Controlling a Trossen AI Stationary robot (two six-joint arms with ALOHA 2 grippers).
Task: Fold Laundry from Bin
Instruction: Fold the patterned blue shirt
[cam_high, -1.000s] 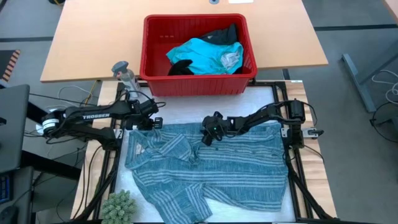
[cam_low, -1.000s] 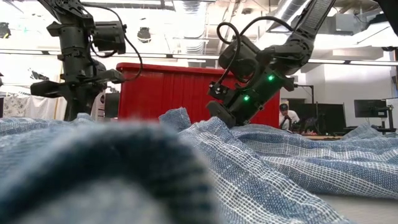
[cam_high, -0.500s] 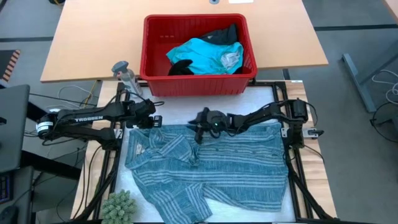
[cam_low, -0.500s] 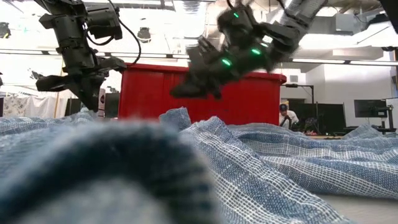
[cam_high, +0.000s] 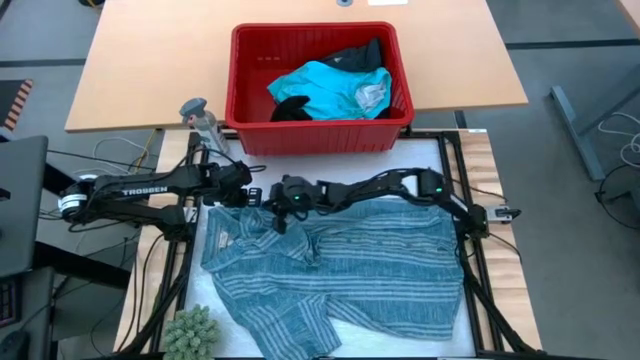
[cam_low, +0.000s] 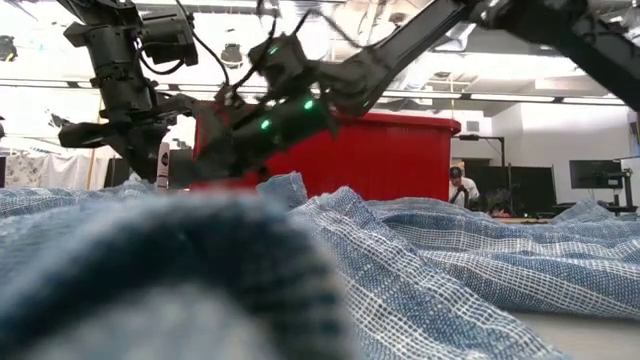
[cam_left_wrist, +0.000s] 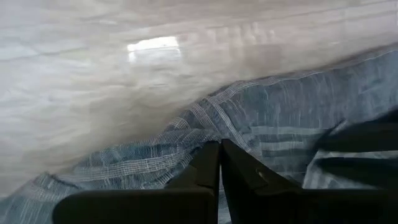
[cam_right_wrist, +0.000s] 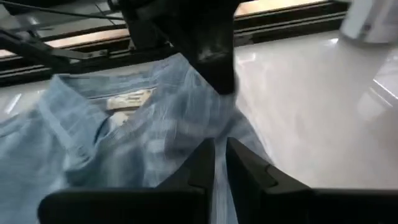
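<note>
The blue-grey striped shirt (cam_high: 350, 270) lies spread on the white table top, its collar and label (cam_right_wrist: 127, 99) toward the far left. My left gripper (cam_high: 252, 195) is shut and hangs just above the shirt's far left edge (cam_left_wrist: 186, 124). My right gripper (cam_high: 276, 207) is also shut and is raised close beside it, over the collar area. In the low view both grippers are above the cloth. The red bin (cam_high: 320, 130) stands beyond the far edge with a turquoise garment (cam_high: 330, 88) and black ones (cam_high: 355, 55) inside.
A small grey bottle (cam_high: 200, 118) stands left of the bin. A green plant (cam_high: 190, 330) sits at the near left corner. Black frame rails (cam_high: 470, 270) run along the table's sides. Bare white table shows between the shirt and the bin.
My right gripper has risen off the shirt and travelled toward the table's left edge along the shirt's far edge, ending beside my left gripper. The shirt has stayed where it lay.
</note>
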